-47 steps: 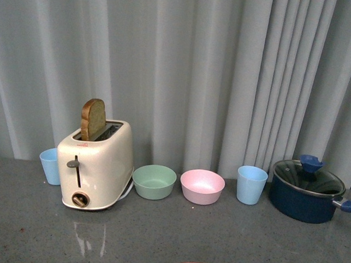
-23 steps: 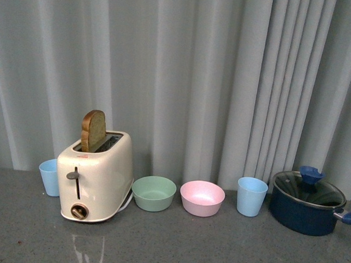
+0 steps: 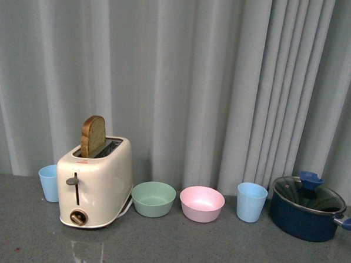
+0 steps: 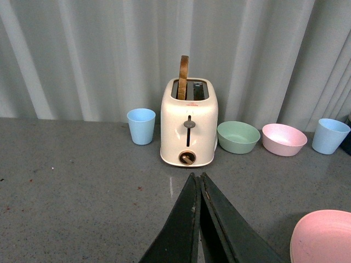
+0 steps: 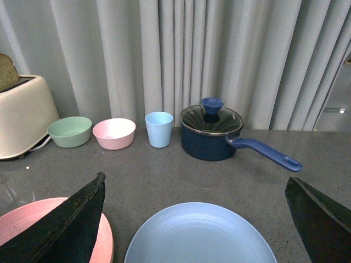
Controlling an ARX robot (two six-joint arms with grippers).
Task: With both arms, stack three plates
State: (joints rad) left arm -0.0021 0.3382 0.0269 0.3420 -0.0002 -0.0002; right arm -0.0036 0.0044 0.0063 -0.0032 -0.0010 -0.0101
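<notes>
Plates lie near the front edge of the grey counter (image 5: 164, 175), out of the front view: the pink plate (image 5: 24, 216) towards the left and the light blue plate (image 5: 200, 235) just beside it on its right, with a narrow strip of counter between them. Both lie flat and bare. The right gripper (image 5: 193, 181) hangs over the light blue plate with its fingers (image 5: 66, 224) spread wide apart, one over the pink plate's rim and the other beyond the blue plate's far side, holding nothing. The left gripper (image 4: 198, 219) has its fingers pressed together on nothing, pointing at the toaster (image 3: 95, 180), with the pink plate off to its right.

Along the back edge, in front of the grey curtain (image 3: 196, 79), stands a row: a blue cup (image 3: 48, 182) nearest the left corner, the cream toaster with a slice of bread (image 3: 93, 136) upright in one slot, a green bowl (image 3: 153, 198), a pink bowl (image 3: 202, 203), a second blue cup (image 3: 251, 201), and a dark blue pot (image 3: 307, 209) with a glass lid towards the right corner
</notes>
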